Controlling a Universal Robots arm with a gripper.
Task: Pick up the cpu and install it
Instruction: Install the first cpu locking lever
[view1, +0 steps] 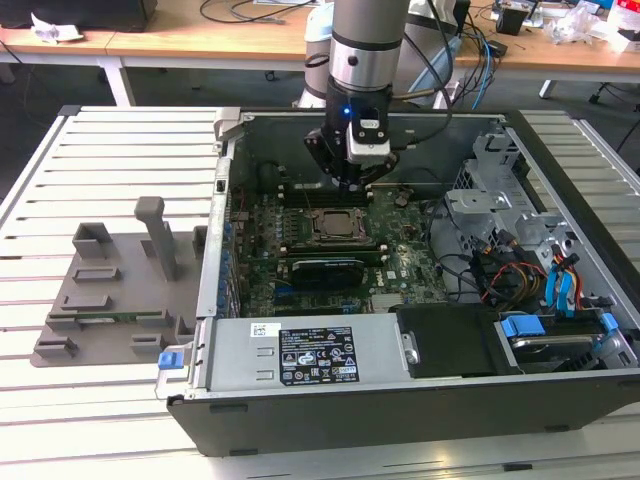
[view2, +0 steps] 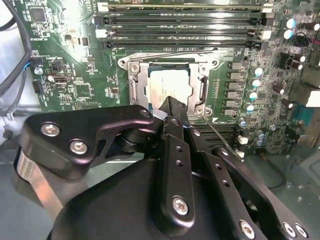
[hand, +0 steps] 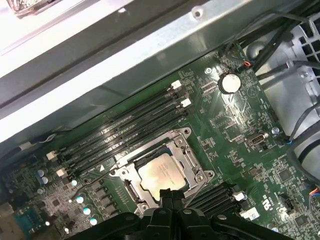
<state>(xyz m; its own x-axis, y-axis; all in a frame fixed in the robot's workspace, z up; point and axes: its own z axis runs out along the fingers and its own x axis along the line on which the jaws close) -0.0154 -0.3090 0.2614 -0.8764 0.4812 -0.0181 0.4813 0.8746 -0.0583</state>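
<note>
The cpu (view1: 335, 226) is a pale silver square lying flat in the black socket with its metal frame (view1: 312, 213) on the green motherboard inside the open computer case. My gripper (view1: 351, 184) hangs just above the socket's far edge. In both wrist views the cpu (view2: 168, 86) (hand: 161, 171) lies inside the open frame (view2: 135, 85) (hand: 193, 161). The black fingertips (view2: 172, 107) (hand: 168, 194) meet over one edge of the chip with nothing between them. The gripper (view2: 173, 109) (hand: 168, 196) is shut.
Memory slots (view2: 182, 27) run beside the socket. A black card (view1: 325, 270) lies across the board nearer the front. Drive cages and cables (view1: 520, 250) fill the case at the exterior view's right. A grey fixture plate (view1: 110, 295) with raised blocks lies outside the case at the left.
</note>
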